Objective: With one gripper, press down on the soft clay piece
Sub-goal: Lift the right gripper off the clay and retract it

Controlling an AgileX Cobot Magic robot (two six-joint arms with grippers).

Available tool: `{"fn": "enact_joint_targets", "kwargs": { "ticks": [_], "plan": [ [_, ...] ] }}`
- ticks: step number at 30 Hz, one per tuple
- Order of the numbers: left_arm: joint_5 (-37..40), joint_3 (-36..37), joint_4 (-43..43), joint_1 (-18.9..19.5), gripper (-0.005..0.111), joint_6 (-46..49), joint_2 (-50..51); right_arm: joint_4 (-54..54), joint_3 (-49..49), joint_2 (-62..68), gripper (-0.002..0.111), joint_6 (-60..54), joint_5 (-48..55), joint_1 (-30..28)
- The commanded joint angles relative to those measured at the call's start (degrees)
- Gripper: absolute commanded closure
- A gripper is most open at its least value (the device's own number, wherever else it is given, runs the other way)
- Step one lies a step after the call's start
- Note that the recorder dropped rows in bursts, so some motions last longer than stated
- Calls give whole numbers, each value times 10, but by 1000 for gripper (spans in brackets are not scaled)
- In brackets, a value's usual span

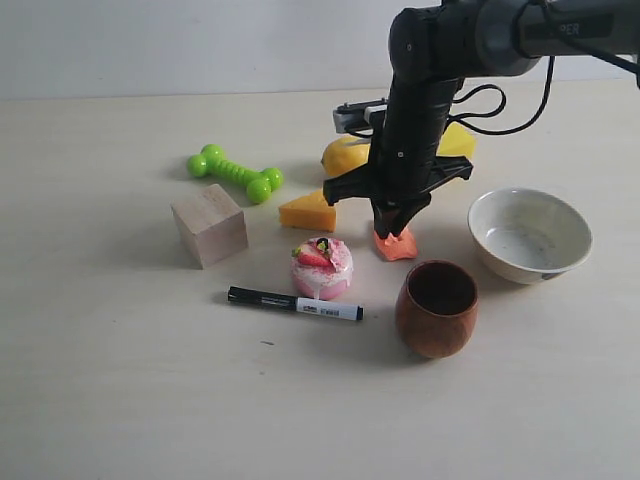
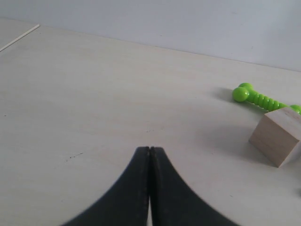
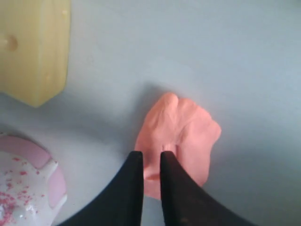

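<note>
The soft clay piece (image 1: 397, 246) is a small salmon-orange lump on the table, just right of the pink cake. In the right wrist view the clay (image 3: 188, 129) is flattish and dented. My right gripper (image 1: 392, 230) points straight down onto it. Its black fingers stand a narrow gap apart, and the gripper (image 3: 151, 154) has its tips at the clay, with clay showing through the gap. My left gripper (image 2: 149, 149) is shut and empty over bare table; the exterior view does not show it.
Close around the clay are a cheese wedge (image 1: 308, 212), a strawberry cake (image 1: 321, 267), a brown cup (image 1: 436, 308) and a white bowl (image 1: 529, 235). A lemon (image 1: 345, 155) lies behind the arm. Further left are a marker (image 1: 295, 303), a wooden block (image 1: 208, 224) and a green bone toy (image 1: 235, 173).
</note>
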Motion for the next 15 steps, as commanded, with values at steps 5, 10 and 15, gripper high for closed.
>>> {"fn": "enact_joint_targets", "kwargs": {
  "ticks": [5, 10, 15],
  "plan": [
    [-5, -2, 0, 1, 107, -2, -3, -4, 3, -8, 92, -6, -9, 0],
    [-5, -2, 0, 1, 107, -2, -3, -15, 3, -29, 92, -6, -11, 0],
    [-5, -2, 0, 1, 107, -2, -3, -24, 3, -105, 108, -8, -25, 0]
  ]
}}
